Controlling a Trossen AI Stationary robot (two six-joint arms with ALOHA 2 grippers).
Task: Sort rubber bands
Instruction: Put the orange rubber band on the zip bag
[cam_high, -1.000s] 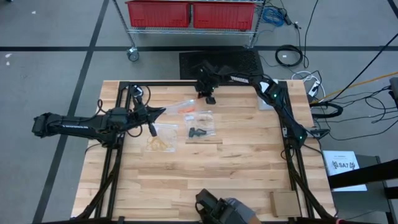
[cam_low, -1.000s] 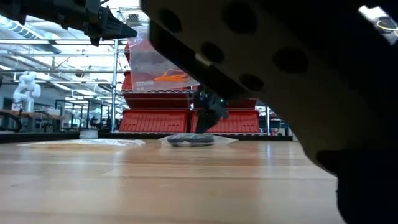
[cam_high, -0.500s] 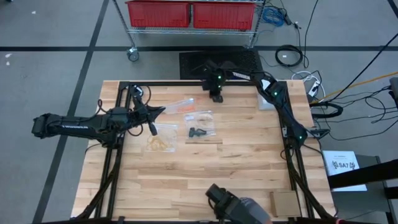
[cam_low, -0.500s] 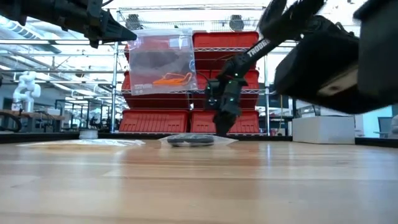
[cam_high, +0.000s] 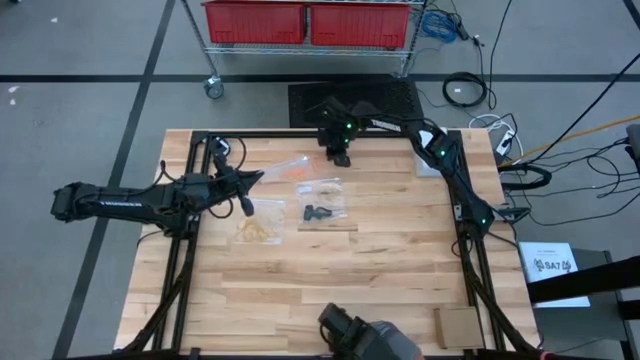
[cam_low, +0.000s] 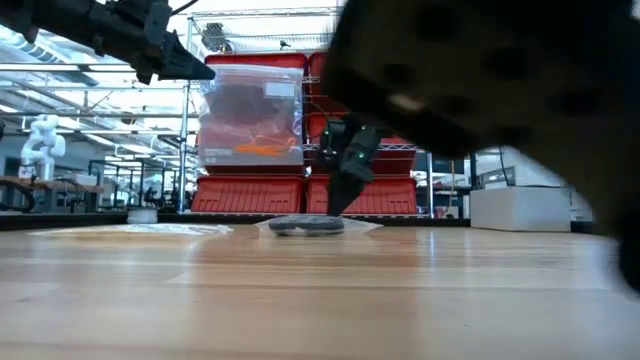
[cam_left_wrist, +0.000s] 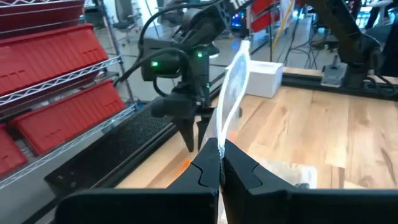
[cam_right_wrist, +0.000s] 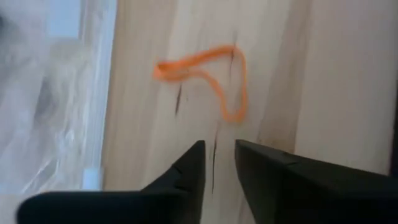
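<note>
The right tool (cam_high: 340, 157), fingers slightly spread and empty, has swung back over an orange band (cam_right_wrist: 208, 78) while the left tool (cam_left_wrist: 219, 163) keeps pinching the bag (cam_low: 250, 110) aloft.

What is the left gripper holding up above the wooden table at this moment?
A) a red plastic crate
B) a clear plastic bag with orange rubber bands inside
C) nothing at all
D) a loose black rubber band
B: the left gripper is shut on the edge of the clear plastic bag, which hangs above the wooden table with orange rubber bands inside.
</note>
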